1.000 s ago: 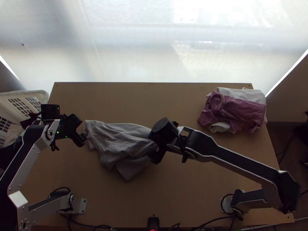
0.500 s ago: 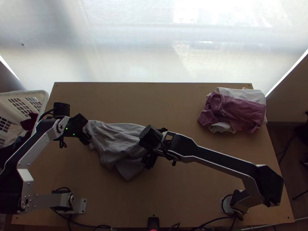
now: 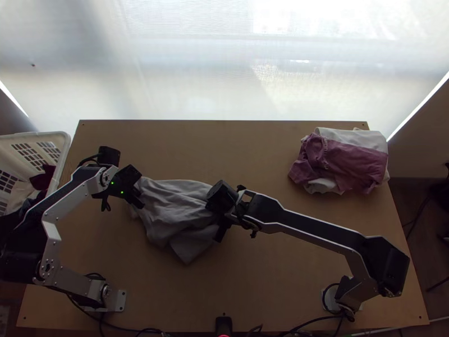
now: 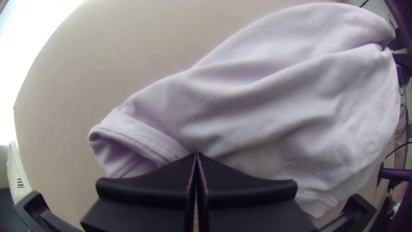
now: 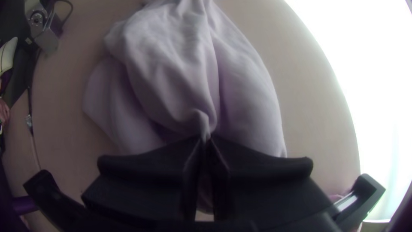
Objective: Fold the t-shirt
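The grey t-shirt (image 3: 177, 210) lies bunched left of the table's middle, with long creases. My left gripper (image 3: 140, 202) is at its left end; in the left wrist view, creases in the shirt (image 4: 266, 99) converge at the gripper (image 4: 196, 157), shut on cloth beside a stitched hem (image 4: 141, 137). At the shirt's right end is my right gripper (image 3: 219, 233). The right wrist view shows a small pinched ridge of the shirt (image 5: 171, 73) between the fingertips of that gripper (image 5: 207, 139). The cloth under both grippers is partly hidden.
Folded pink and white clothes (image 3: 351, 163) lie at the table's back right. A white basket (image 3: 39, 143) with clothes stands off the left edge. Bare wood (image 3: 224, 146) stretches behind the shirt, and cables (image 3: 292, 331) run along the near edge.
My left gripper has moved right, and the shirt's left end has stayed in place. My right gripper first moved left, then slightly back right.
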`<state>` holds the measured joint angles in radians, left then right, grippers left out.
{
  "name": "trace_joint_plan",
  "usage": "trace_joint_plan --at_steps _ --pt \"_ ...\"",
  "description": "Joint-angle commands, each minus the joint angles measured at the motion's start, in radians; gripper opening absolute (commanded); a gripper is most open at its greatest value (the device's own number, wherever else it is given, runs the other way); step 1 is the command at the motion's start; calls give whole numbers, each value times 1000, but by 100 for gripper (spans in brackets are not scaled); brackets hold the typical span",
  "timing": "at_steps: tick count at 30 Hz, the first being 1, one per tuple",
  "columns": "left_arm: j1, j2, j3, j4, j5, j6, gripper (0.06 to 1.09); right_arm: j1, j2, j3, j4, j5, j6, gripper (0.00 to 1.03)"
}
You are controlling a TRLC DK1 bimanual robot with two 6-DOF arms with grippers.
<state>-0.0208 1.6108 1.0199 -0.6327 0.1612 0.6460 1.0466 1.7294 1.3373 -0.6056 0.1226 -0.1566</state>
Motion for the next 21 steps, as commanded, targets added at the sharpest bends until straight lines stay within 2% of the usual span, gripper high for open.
trace_joint_plan --at_steps 1,8,14,17,21 --pt "-4 21 5 -101 8 6 9 -8 -4 -18 20 2 -20 2" --pt "-4 -160 82 -401 55 32 9 -119 -70 31 20 2 -58 2" --pt "-85 -273 158 -639 135 41 9 -203 -67 95 50 3 -144 2" --pt "-219 -301 209 -711 144 -5 9 -217 -42 122 110 31 -184 2" --pt "-378 -285 328 -748 190 -98 9 -218 18 198 170 88 -195 2"
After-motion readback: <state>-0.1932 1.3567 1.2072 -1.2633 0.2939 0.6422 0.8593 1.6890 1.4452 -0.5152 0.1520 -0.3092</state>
